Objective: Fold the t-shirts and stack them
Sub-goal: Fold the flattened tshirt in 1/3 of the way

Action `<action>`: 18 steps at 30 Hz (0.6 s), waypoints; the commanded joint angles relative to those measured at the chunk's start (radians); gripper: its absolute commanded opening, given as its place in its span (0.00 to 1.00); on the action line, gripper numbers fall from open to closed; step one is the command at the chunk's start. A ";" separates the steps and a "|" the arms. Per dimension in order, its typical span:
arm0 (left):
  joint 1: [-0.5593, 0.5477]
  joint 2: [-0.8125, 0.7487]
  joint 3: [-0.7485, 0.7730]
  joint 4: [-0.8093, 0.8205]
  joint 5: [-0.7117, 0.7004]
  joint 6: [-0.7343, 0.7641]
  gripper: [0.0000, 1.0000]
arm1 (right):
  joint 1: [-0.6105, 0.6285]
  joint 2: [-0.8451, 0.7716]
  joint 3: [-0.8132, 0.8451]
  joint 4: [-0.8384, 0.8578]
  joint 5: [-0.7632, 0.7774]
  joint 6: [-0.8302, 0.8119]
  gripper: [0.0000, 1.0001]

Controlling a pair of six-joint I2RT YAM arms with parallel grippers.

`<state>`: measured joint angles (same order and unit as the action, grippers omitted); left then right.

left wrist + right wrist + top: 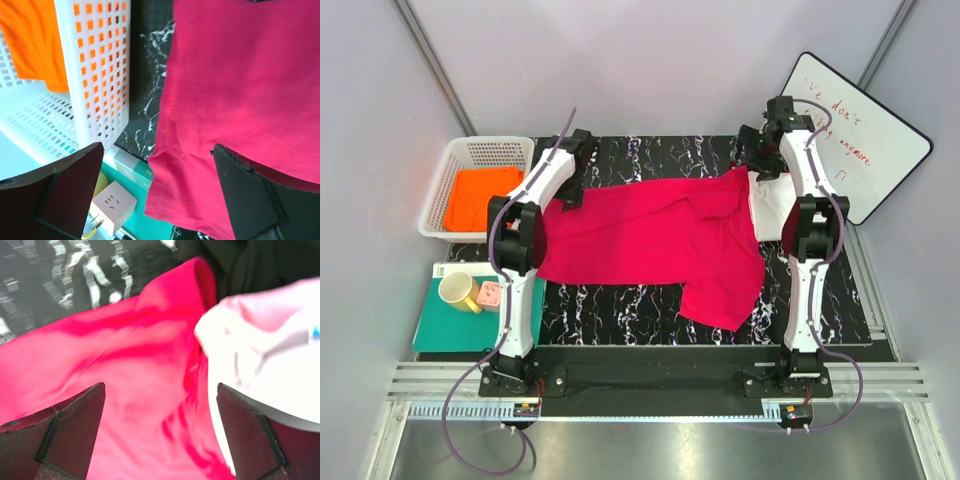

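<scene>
crimson shirt [650,240] lies spread on the desk [620,300], long axis left to right between my arms — left jaws over its left edge, right jaws at its far right corner by the white shirt [770,205]; both gape wide, holding nothing

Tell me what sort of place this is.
Probably a robotics lab test cell, not a home: a left arm and right arm bolted to a metal rail at a black marbled table, plain grey panels walling it in, and a handwritten whiteboard leaning at the right.
</scene>
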<state>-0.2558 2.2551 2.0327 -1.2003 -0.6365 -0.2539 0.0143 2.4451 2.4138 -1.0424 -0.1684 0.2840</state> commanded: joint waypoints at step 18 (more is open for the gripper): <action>0.085 0.046 -0.028 0.081 0.235 -0.019 0.31 | 0.012 -0.267 -0.429 0.127 -0.206 0.035 1.00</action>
<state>-0.2066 2.2692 1.9926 -1.1469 -0.4526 -0.2520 0.0151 2.2562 1.9778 -0.9657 -0.3424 0.3096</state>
